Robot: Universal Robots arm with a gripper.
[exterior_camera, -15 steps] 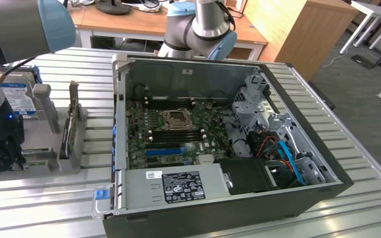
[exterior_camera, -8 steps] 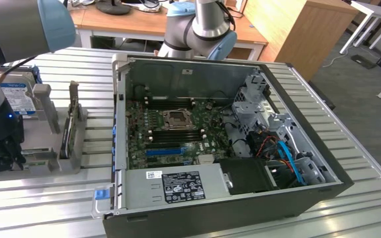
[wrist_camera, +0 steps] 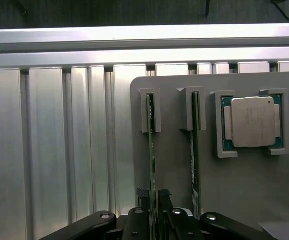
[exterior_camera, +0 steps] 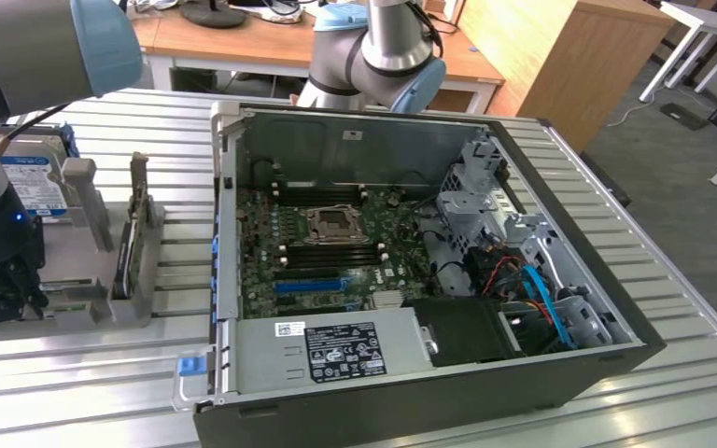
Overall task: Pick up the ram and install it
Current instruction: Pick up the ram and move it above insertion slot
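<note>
A ribbed aluminium table point(exterior_camera: 85, 373) carries the work, with wooden desks behind it. On it an open black computer case point(exterior_camera: 458, 411) lies on its side, its green motherboard point(exterior_camera: 321, 224) facing up. Well apart from it, on the exterior view's left, stands a grey plastic parts holder point(wrist_camera: 234, 190).

In the wrist view we see the ram point(wrist_camera: 151, 160), a slim green circuit-board strip, standing on edge in a slotted post of that holder. A second green strip point(wrist_camera: 195, 150) stands between it and a square silver processor point(wrist_camera: 252, 121).

We judge the pick-up to be in hand and the install not yet begun. The black two-fingered gripper point(wrist_camera: 153, 197) is low over the holder and straddles the ram. Its fingers point(wrist_camera: 165, 210) are set narrow, one on each side of the strip, and seem not yet clamped.

This grasp calls for a square close on the flat faces. It also calls for a straight pull along the slot, clear of the neighbouring strip.
</note>
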